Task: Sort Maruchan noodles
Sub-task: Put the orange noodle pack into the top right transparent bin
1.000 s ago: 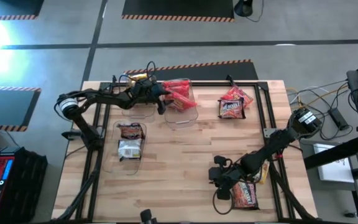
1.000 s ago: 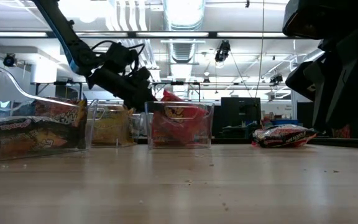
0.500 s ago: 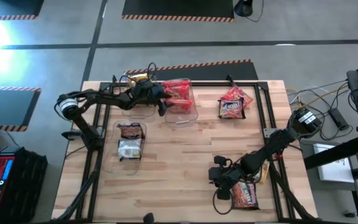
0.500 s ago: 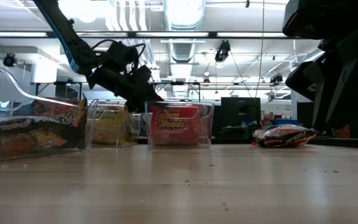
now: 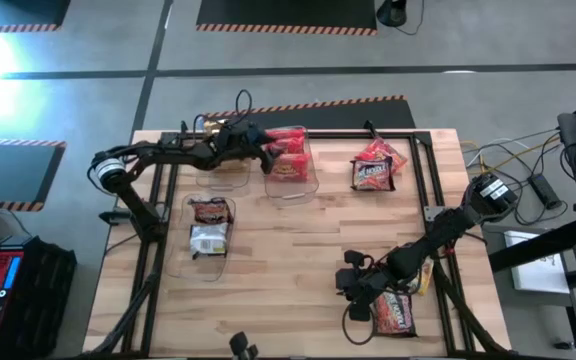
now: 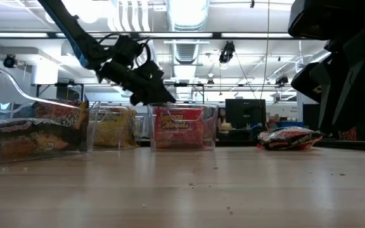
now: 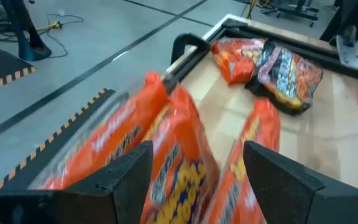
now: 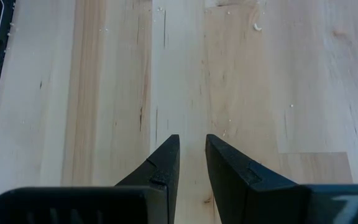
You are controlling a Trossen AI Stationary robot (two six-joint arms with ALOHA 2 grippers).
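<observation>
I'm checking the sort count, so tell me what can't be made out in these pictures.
- Yellow packets, low view: blurred behind bin walls; in the high view the left end effector covers them.
- Packet by the right end effector, high view: partly under the arm.
- Red-orange packets in the clear bin, left wrist view: blurred, uncountable.

red-orange packets | dark packets | possibly yellow packets

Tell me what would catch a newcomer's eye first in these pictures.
Probably the clear bin packed with red-orange noodle packets at the table's far edge, with the left gripper over it, jaws open. Next, the loose pile of packets at the far right, and the right gripper low over bare wood.
</observation>
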